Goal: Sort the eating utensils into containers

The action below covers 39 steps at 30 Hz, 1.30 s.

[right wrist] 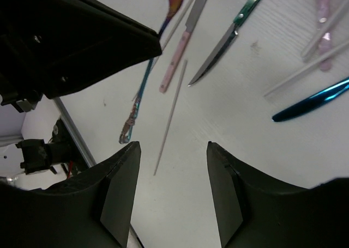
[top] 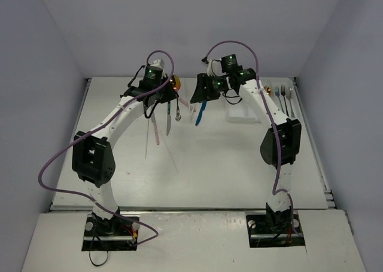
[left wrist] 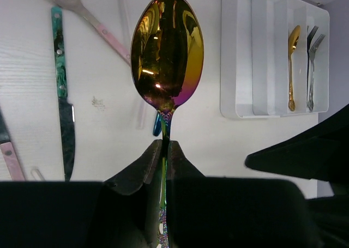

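Note:
My left gripper (left wrist: 165, 149) is shut on the handle of an iridescent gold spoon (left wrist: 167, 49) and holds it above the table; in the top view the gripper (top: 161, 88) is at the far middle-left. My right gripper (right wrist: 172, 166) is open and empty, hovering close by (top: 202, 92) over loose utensils. On the table lie a blue utensil (top: 201, 112), a teal-handled knife (left wrist: 62, 95), a pink-handled knife (right wrist: 182, 41) and thin pale sticks (right wrist: 170, 117). The white compartment tray (left wrist: 234, 52) holds a gold spoon (left wrist: 293, 62) and forks (left wrist: 311, 62).
A pink-handled spoon (left wrist: 103, 27) lies at the far middle of the pile. The right arm's links stand over the tray (top: 236, 112). The table's far edge and the walls are close behind both grippers.

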### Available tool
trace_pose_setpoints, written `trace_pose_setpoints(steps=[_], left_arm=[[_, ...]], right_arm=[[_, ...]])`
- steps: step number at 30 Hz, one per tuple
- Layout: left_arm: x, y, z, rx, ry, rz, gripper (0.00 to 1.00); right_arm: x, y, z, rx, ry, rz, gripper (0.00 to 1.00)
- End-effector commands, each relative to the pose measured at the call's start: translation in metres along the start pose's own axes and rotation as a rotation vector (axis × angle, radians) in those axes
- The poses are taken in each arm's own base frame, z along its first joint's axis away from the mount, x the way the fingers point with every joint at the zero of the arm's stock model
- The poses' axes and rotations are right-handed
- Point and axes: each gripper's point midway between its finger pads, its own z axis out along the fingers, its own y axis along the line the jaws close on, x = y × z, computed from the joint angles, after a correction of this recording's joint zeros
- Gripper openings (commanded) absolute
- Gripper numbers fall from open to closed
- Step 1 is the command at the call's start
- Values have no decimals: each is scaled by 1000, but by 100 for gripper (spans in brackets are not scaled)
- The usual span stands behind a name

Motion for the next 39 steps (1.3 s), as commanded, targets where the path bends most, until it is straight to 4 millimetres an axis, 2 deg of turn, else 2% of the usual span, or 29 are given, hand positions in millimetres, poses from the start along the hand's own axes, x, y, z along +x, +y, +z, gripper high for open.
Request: trace_pose_setpoints(steps=[1, 7, 13, 17, 21, 23, 24, 26, 27, 28, 30, 31, 33, 34, 36, 37, 39], left_arm=[[-29, -40, -22, 138, -84, -47, 0], [-30, -51, -27, 170, -81, -58, 0], [-29, -56, -26, 191, -78, -69, 0], [-28, -59, -26, 205, -75, -74, 0], [-27, -59, -26, 209, -73, -77, 0], [-27, -59, -26, 209, -75, -78, 0], [-27, -59, -26, 210, -75, -78, 0], [-26, -57, -25, 208, -72, -79, 9], [-26, -57, -25, 210, -71, -80, 19], [-26, -55, -24, 209, -68, -81, 32], [-29, -50, -26, 197, -67, -83, 77], [-30, -47, -26, 191, -67, -82, 83], [-34, -38, -29, 182, -69, -82, 88], [-36, -37, -33, 191, -69, -71, 88], [-36, -29, -38, 185, -66, -56, 88], [-37, -30, -42, 189, -71, -36, 88], [-32, -19, -51, 154, -66, 61, 88]], right_arm=[[-14, 35, 10, -66, -28, -40, 49], [-5, 41, 29, -95, 9, -30, 49], [-4, 51, 40, -111, 17, -43, 48], [-3, 49, 48, -110, 25, -39, 45], [-4, 45, 52, -97, 21, -42, 29], [-4, 43, 52, -89, 20, -44, 13], [-4, 42, 52, -87, 21, -45, 11], [-3, 40, 52, -76, 20, -45, 0], [-4, 38, 50, -69, 15, -48, 0], [-5, 37, 48, -62, 12, -49, 0], [-5, 31, 41, -46, 5, -44, 0], [-3, 28, 37, -38, 4, -37, 0], [-4, 12, 25, -9, -7, -10, 0], [-8, -5, 14, 18, -26, 6, 0], [-11, -26, -4, 73, -53, 11, 0], [-12, -43, -11, 114, -61, 16, 0], [-12, -82, -44, 248, -97, -9, 0]])
